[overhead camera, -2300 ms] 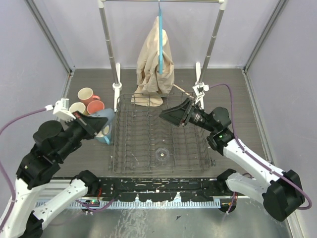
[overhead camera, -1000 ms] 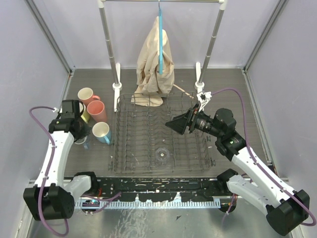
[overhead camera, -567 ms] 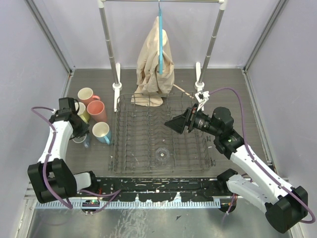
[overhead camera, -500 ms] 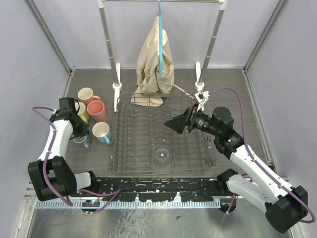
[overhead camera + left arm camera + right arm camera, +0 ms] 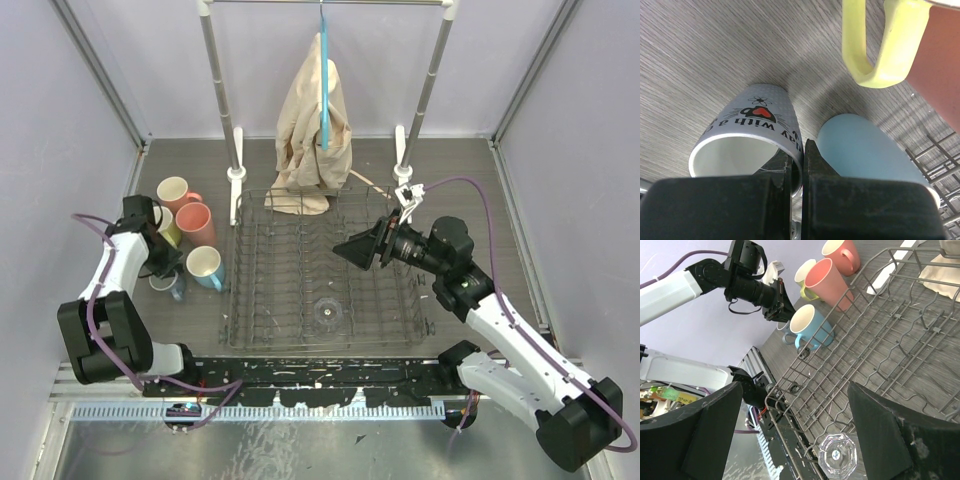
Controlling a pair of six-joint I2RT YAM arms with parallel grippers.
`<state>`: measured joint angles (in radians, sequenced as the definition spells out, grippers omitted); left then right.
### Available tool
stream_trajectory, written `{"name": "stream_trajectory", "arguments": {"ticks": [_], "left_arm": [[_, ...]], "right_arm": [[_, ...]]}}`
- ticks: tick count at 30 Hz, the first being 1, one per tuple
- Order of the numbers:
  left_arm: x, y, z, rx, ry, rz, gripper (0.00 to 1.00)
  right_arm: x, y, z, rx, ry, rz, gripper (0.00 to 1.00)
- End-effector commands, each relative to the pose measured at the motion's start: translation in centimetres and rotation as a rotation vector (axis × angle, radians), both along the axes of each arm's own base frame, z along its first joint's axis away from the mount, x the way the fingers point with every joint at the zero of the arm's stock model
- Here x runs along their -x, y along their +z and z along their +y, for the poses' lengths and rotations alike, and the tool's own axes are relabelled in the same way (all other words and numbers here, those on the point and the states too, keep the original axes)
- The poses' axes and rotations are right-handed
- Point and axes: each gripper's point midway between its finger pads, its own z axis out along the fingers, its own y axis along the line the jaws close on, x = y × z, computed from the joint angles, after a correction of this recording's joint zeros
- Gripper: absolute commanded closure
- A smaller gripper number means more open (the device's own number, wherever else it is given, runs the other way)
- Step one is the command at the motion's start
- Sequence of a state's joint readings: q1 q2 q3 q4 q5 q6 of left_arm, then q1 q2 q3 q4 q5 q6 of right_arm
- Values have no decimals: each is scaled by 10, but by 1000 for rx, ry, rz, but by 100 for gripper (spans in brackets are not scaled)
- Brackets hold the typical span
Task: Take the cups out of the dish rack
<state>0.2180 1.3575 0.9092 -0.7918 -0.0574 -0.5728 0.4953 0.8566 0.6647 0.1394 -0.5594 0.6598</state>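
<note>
Left claw (image 5: 796, 167) pinches the grey mug (image 5: 752, 127), left of the rack (image 5: 300, 346).
Right claw (image 5: 352, 248) hangs spread above the rack, glass (image 5: 327, 311) inside near. A sideways pull-off could knock the blue mug (image 5: 865, 150) just beside.

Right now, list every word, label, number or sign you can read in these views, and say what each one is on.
"with a": black print on the grey-blue mug, left wrist view, next to a small cat-face drawing with a red heart; the letters on either side curve out of sight.
Mark in the base of the clear glass, right wrist view: too small to read.
No other text can be read in any view.
</note>
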Motion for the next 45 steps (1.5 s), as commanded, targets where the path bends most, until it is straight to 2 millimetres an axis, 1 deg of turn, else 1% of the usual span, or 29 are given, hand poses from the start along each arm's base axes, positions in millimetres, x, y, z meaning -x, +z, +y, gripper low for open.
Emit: {"name": "stream_trajectory", "arguments": {"ticks": [1, 4, 6, 9, 11, 12, 14, 15, 17, 19, 22, 23, 25, 28, 31, 33, 36, 41, 42, 45], "left_arm": [[-7, 4, 3, 2, -5, -10, 98], [-8, 8, 4, -3, -6, -23, 87], [-8, 11, 4, -7, -4, -37, 85], [-9, 16, 3, -4, -7, -56, 75], [-9, 21, 2, -5, -8, -75, 72], [-10, 23, 2, -6, -6, -83, 67], [-12, 30, 1, -2, -10, -109, 62], [-12, 32, 0, -1, -9, -115, 58], [-13, 44, 1, -11, -6, -158, 51], [-14, 54, 1, -19, -1, -194, 49], [-15, 70, -1, -14, -1, -242, 43], [-16, 79, -3, -9, -2, -273, 43], [-12, 92, -10, 14, -4, -310, 38], [-9, 116, -22, 50, -22, -421, 35], [-1, 134, -40, 86, -61, -504, 34], [-1, 146, -53, 99, -102, -569, 33], [6, 154, -72, 115, -162, -611, 32], [19, 160, -102, 114, -280, -649, 32], [22, 160, -105, 107, -295, -654, 32], [30, 164, -114, 103, -347, -673, 32]], "right_arm": [[4, 28, -3, -45, -2, -87, 8], [4, 26, -4, -40, -3, -85, 8], [5, 25, -4, -37, -3, -83, 8], [4, 23, -4, -32, -4, -78, 8], [4, 21, -3, -29, -2, -75, 8], [3, 20, -3, -26, -2, -70, 8], [2, 19, -3, -21, -4, -65, 8], [1, 17, -3, -18, -5, -59, 8], [1, 16, -2, -17, -3, -51, 8], [0, 15, -1, -20, -4, -42, 8], [-1, 12, 0, -18, -1, -27, 8], [-1, 11, 0, -17, 0, -19, 8], [-1, 6, 1, -8, 9, 2, 8], [-2, -9, 3, 26, 14, 55, 9], [0, -29, 4, 74, 17, 115, 10], [3, -43, 5, 110, 21, 144, 12], [9, -67, 7, 209, 11, 187, 12], [20, -102, 13, 398, -9, 211, 12], [27, -109, 17, 438, 6, 209, 12], [32, -125, 17, 541, -4, 216, 12]]}}
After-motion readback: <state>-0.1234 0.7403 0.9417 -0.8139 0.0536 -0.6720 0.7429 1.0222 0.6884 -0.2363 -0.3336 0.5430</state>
